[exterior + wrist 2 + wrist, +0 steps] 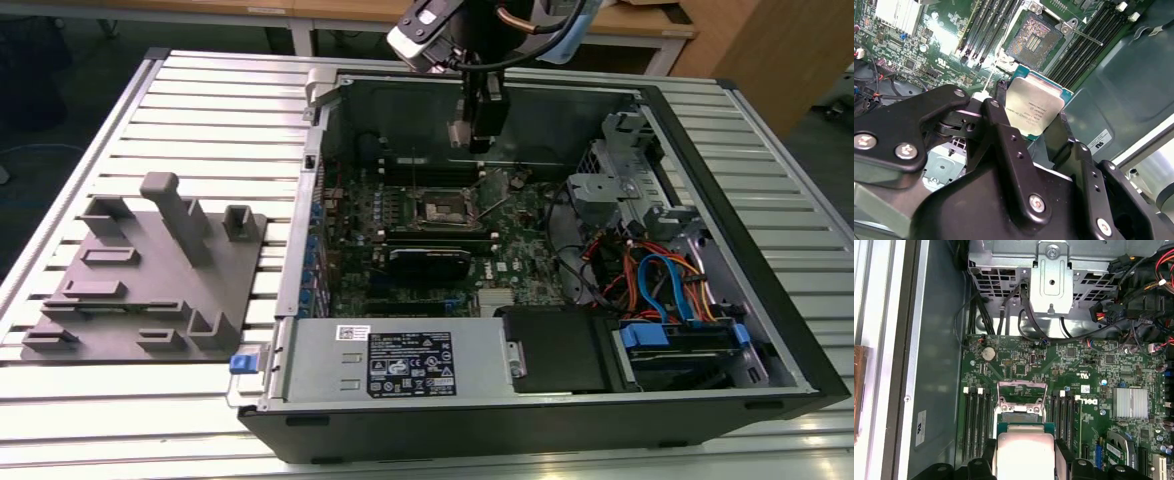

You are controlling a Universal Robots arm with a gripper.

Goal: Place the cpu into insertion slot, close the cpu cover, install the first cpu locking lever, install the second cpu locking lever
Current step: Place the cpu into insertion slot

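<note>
Tool (1031,109) gripping two opposite edges of the square cpu (1036,102), metal top turned toward the wrist, held between the fingers above the motherboard (1079,365), near the open insertion slot (1034,40).

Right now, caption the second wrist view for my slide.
Claw grips the cpu near the open socket on the motherboard.

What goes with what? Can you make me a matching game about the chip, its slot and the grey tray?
Things:
1 chip
2 slot
3 grey tray

States:
A empty
B on the table beside the computer case
C held in the gripper

Pairs: 1-C, 2-A, 3-B.
</note>
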